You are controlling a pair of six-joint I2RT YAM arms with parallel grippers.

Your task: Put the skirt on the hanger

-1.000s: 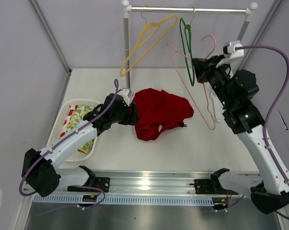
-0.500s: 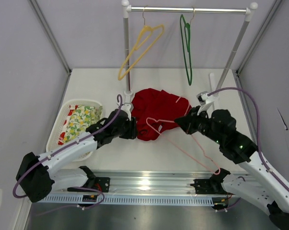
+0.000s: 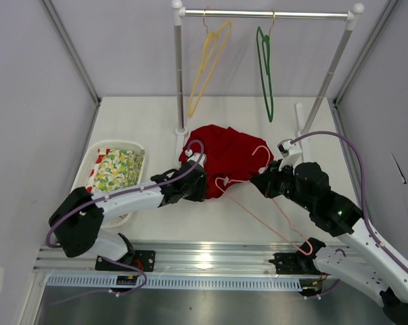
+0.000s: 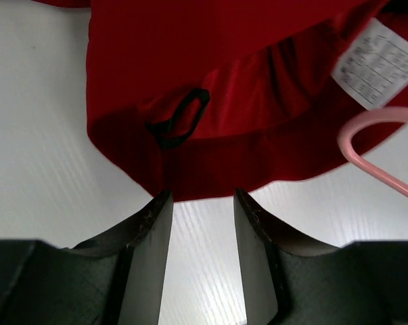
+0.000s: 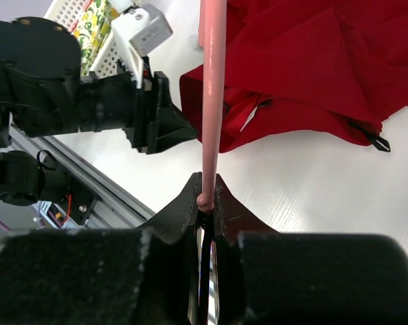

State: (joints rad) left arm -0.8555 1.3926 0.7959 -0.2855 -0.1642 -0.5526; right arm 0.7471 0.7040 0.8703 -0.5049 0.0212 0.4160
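The red skirt (image 3: 227, 154) lies crumpled on the table's middle. Its hem (image 4: 210, 68) sits just beyond my left gripper's fingertips. My left gripper (image 3: 198, 184) (image 4: 202, 196) is low at the skirt's near-left edge, open, with only bare table between its fingers. My right gripper (image 3: 261, 181) (image 5: 205, 183) is shut on the pink hanger (image 3: 271, 227) (image 5: 212, 81). It holds the hanger slanted over the skirt's (image 5: 312, 61) near-right edge. One curved end of the hanger (image 4: 383, 175) shows to the right in the left wrist view.
A white basket (image 3: 88, 170) holding floral cloth (image 3: 116, 169) stands at the left. The clothes rack's pole (image 3: 179, 74) rises behind the skirt, with a yellow hanger (image 3: 207, 57) and a green hanger (image 3: 264, 68) on its bar. A metal rail (image 3: 210, 261) runs along the near edge.
My right arm brought the pink hanger down from the rack to the skirt's near edge. My left gripper came down to the skirt's near edge and its jaws narrowed.
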